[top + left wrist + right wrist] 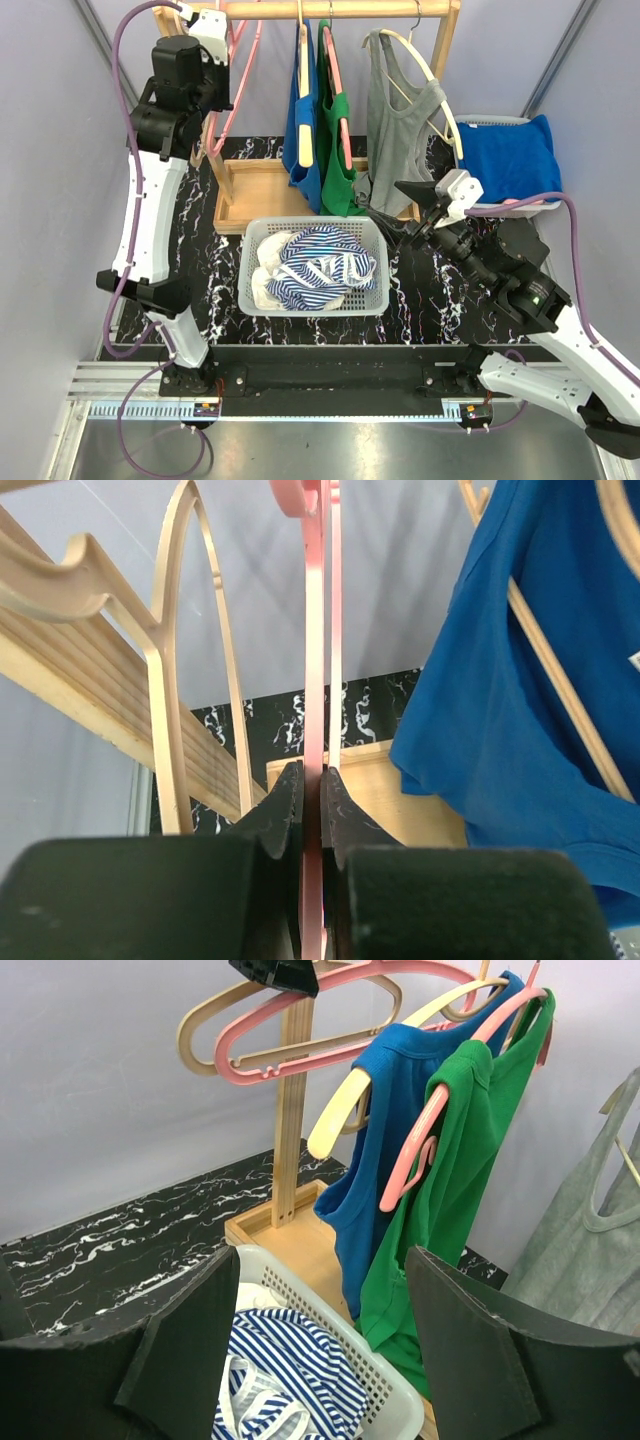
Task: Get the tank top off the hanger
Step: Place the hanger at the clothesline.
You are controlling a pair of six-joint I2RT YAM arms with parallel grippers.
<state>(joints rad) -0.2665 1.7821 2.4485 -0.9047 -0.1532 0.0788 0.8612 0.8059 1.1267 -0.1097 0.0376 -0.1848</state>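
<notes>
Three tank tops hang on the wooden rail [340, 9]: blue [303, 110], green [338, 130] and grey [395, 120], the grey one on a cream hanger [425, 70]. My left gripper [222, 40] is up at the rail's left end, shut on a bare pink hanger [314, 680] that runs between its jaws [312, 780]. My right gripper [408, 212] is open with nothing between its fingers, just right of the grey top's hem. In its wrist view it [320, 1260] faces the blue top [385, 1140] and green top [470, 1160]; the grey top [590, 1250] is at the right edge.
A white basket [315, 225] below the rail holds a blue-and-white striped garment [320, 262]. The rack's wooden base tray [255, 190] lies behind it. Blue cloth [505, 155] sits at the back right. A bare wooden hanger [170, 680] hangs beside the pink one.
</notes>
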